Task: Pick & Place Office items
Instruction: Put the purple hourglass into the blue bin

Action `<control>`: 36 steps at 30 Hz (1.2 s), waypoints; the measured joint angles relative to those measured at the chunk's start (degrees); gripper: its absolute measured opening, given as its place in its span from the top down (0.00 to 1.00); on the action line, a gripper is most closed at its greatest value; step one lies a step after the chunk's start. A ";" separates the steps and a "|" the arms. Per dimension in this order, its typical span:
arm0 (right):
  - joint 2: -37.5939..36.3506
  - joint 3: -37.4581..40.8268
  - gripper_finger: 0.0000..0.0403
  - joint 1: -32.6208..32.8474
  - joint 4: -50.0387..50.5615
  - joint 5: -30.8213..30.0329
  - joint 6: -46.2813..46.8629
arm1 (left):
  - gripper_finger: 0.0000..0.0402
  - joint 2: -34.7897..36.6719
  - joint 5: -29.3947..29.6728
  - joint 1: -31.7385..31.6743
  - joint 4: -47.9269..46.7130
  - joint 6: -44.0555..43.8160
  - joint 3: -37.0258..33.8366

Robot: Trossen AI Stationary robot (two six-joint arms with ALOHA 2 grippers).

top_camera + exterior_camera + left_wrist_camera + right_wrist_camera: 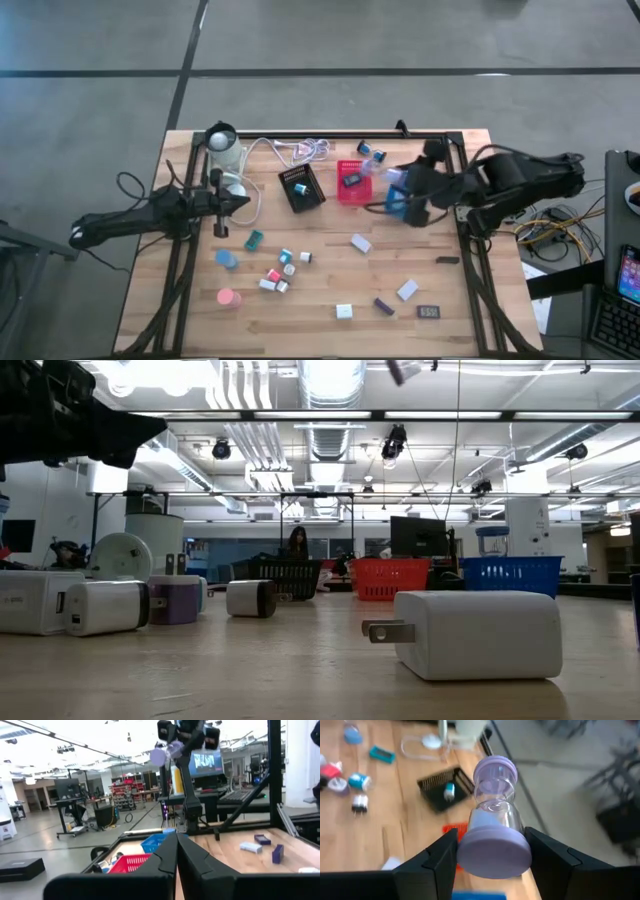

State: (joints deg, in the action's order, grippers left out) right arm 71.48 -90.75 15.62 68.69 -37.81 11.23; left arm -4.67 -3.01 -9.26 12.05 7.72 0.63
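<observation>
With our right pincer (492,852) clamped on the lavender-capped hourglass (492,827), we should centre over the blue tray (402,203) at frame right before releasing, left pincer (243,203) together.

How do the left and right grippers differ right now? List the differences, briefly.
1. The left gripper is shut with nothing between its fingers. The right gripper clamps a clear hourglass with lavender ends.
2. The left gripper hangs over the table's left side, near the white coiled cable. The right gripper is at the far right, about over the blue mesh tray.

Shared: both are dark two-finger grippers, off the tabletop.
</observation>
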 joint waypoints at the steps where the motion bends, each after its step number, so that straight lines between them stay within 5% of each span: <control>1: 0.17 -1.94 0.52 -0.01 3.38 1.15 1.76 | 0.99 0.05 -0.02 0.00 -0.02 0.26 -0.01; 9: 0.36 -12.56 0.52 -0.63 20.85 8.61 12.96 | 0.96 0.07 -0.02 0.00 -0.96 0.84 -0.01; 22: -0.83 -13.66 0.52 -2.11 21.35 16.56 21.83 | 0.98 0.07 -0.09 0.00 0.20 -0.52 0.03; 36: 4.51 -8.08 0.52 -14.92 21.29 32.34 13.53 | 0.98 0.07 -0.09 0.00 0.90 -0.85 0.05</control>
State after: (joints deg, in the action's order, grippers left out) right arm 75.98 -98.83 0.70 89.98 -5.48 24.76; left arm -4.60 -3.09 -9.26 12.95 6.87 0.69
